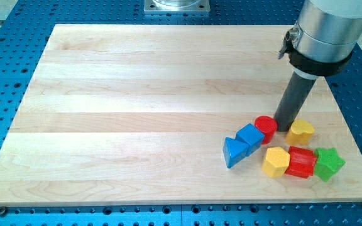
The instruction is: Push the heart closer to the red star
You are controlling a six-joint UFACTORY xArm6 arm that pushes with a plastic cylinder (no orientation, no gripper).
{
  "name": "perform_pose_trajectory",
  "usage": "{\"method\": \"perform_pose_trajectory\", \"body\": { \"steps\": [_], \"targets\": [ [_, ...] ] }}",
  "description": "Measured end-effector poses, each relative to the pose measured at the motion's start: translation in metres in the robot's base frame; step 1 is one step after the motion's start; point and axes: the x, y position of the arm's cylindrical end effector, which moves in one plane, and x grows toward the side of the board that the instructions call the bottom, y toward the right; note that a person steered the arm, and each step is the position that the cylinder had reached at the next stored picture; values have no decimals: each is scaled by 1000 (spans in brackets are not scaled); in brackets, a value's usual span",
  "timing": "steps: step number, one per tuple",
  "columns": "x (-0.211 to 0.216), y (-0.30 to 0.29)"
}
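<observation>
The yellow heart (301, 131) lies near the board's lower right. My tip (284, 128) rests on the board between the heart, on its right, and a red cylinder (266, 127), on its left, very close to both. A red block (301, 162), which looks like the red star though its shape is hard to make out, lies just below the heart, with a narrow gap between them.
A green star (329, 164) touches the red block's right side and a yellow hexagon (276, 162) its left. A blue cube (250, 137) and a blue triangle (234, 152) lie left of the red cylinder. The wooden board's right edge (357, 150) is close to the green star.
</observation>
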Motion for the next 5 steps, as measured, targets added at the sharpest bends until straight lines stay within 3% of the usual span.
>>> {"method": "perform_pose_trajectory", "body": {
  "steps": [2,3,4,5],
  "targets": [
    [-10,59],
    [17,26],
    [17,23],
    [20,74]
  ]
}}
